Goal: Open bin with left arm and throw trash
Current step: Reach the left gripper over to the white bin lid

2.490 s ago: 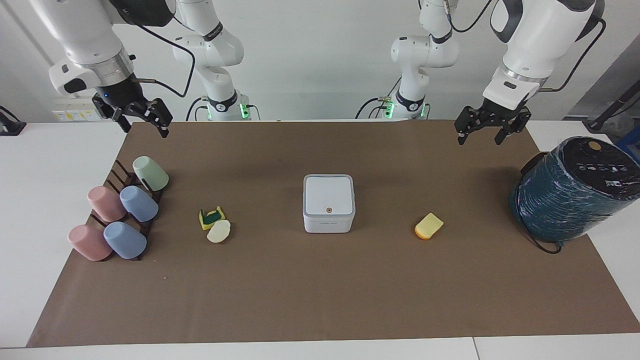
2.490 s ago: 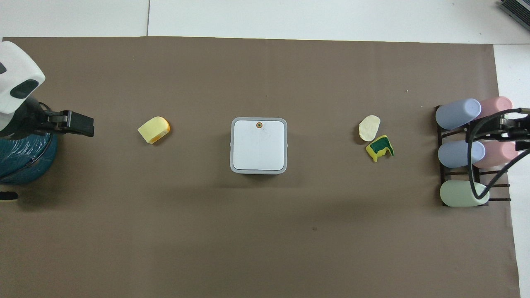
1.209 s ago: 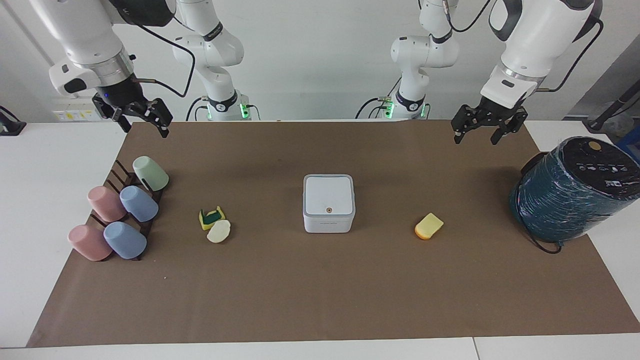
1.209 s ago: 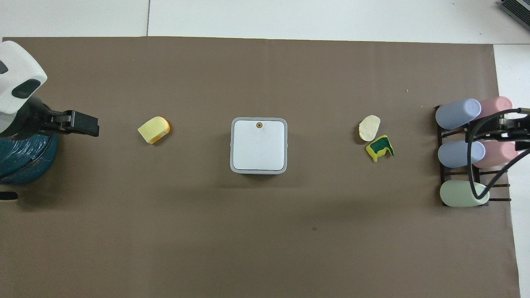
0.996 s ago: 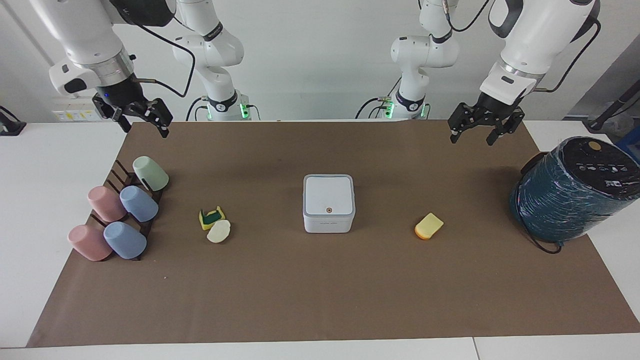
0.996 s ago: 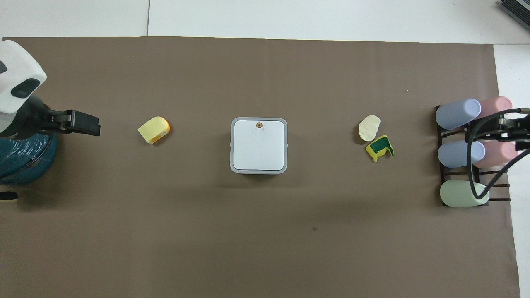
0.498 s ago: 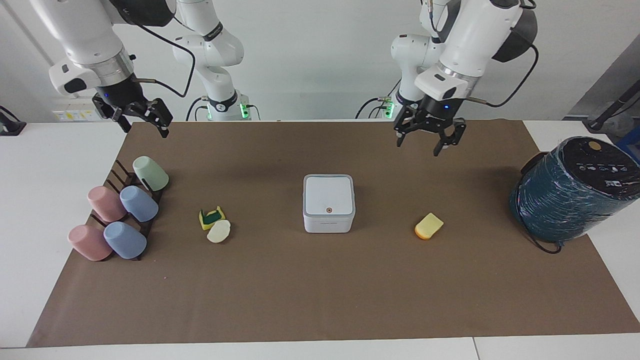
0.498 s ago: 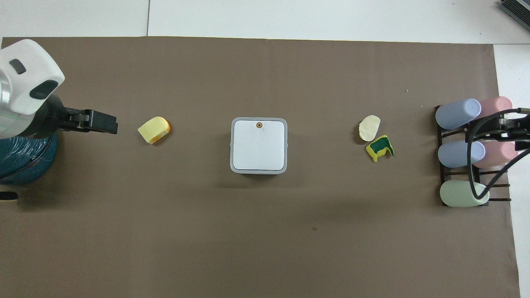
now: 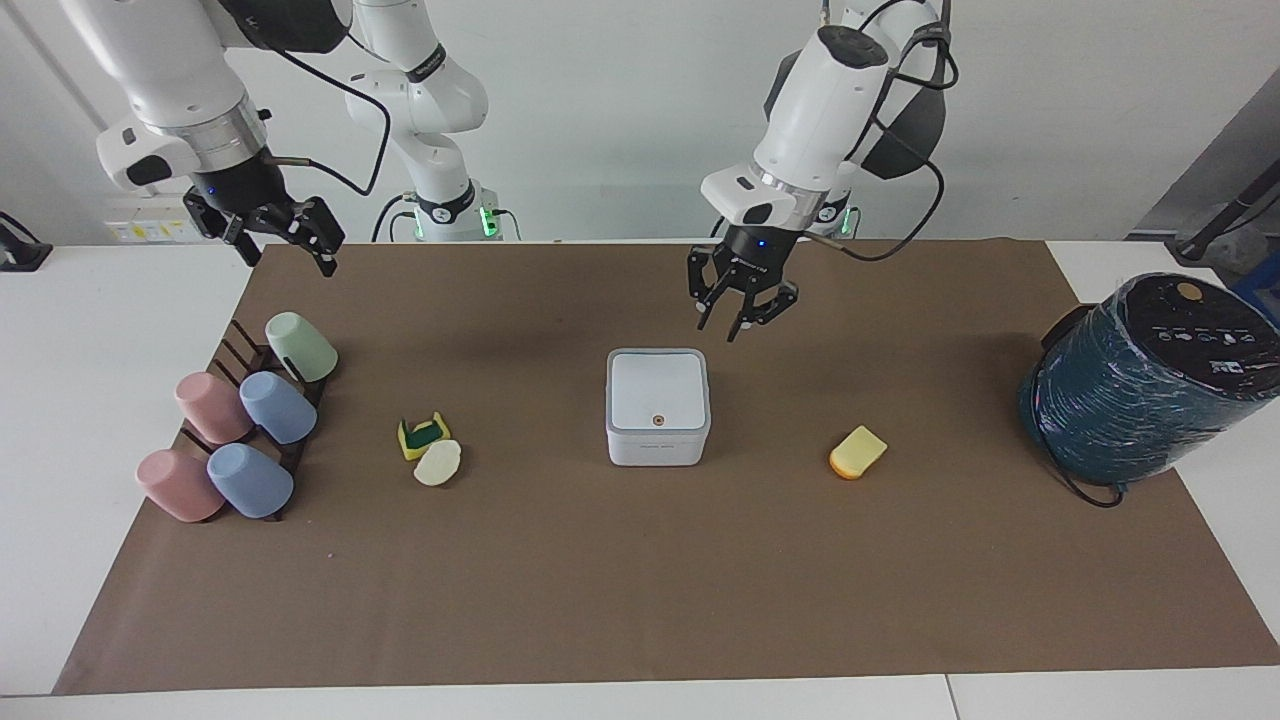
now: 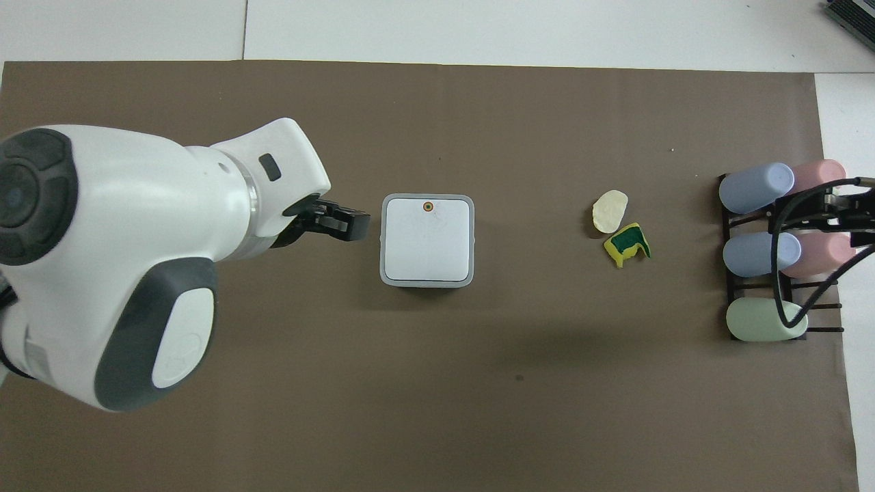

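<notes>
The bin [image 9: 658,400] [image 10: 427,239] is a small white box with its grey-rimmed lid down, standing mid-mat. My left gripper [image 9: 728,328] [image 10: 359,225] hangs in the air just off the bin's edge toward the left arm's end, touching nothing. Toward that same end lies a yellow wedge of trash [image 9: 858,452]; the left arm hides it in the overhead view. A cream oval [image 9: 438,463] [image 10: 610,210] and a yellow-green scrap [image 9: 424,434] [image 10: 627,244] lie together toward the right arm's end. My right gripper [image 9: 292,258] [image 10: 847,217] waits, open and empty, over the cup rack.
A big dark teal wrapped cylinder [image 9: 1140,385] stands at the left arm's end of the brown mat [image 9: 640,600]. A dark rack with several pastel cups [image 9: 240,430] [image 10: 772,246] lies at the right arm's end.
The left arm has swung from beside the teal cylinder across the mat to the bin's edge and now covers the yellow wedge in the overhead view. The right arm has not moved.
</notes>
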`<state>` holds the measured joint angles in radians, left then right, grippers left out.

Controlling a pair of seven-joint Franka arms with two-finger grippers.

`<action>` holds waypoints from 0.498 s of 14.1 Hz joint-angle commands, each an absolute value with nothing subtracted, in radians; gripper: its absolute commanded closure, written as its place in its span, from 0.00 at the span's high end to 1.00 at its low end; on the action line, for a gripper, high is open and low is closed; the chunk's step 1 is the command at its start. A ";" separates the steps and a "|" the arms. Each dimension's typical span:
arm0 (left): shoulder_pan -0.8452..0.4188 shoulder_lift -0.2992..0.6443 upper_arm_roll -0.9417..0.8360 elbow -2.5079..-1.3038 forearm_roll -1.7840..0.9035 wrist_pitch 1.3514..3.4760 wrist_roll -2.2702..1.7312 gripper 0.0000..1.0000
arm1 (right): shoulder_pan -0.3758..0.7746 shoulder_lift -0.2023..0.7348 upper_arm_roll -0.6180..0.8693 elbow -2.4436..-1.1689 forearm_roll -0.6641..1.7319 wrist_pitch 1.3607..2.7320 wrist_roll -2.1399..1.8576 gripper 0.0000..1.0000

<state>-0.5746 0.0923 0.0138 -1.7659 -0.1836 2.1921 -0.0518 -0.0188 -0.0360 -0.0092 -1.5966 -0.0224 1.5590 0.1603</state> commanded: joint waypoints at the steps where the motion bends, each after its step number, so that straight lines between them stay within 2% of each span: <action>1: -0.621 0.167 0.031 -1.773 -0.198 2.314 -0.051 0.00 | -0.025 -0.048 -0.005 -1.612 -0.037 1.583 0.108 1.00; 7: -0.632 0.290 0.031 -1.769 -0.196 2.459 -0.051 0.00 | -0.025 -0.049 -0.006 -1.617 -0.037 1.589 0.087 1.00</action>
<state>-0.6118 0.2488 0.0172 -1.7682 -0.1837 2.3959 -0.0520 -0.0188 -0.0360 -0.0093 -1.5968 -0.0224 1.5688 0.1147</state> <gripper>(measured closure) 0.991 0.000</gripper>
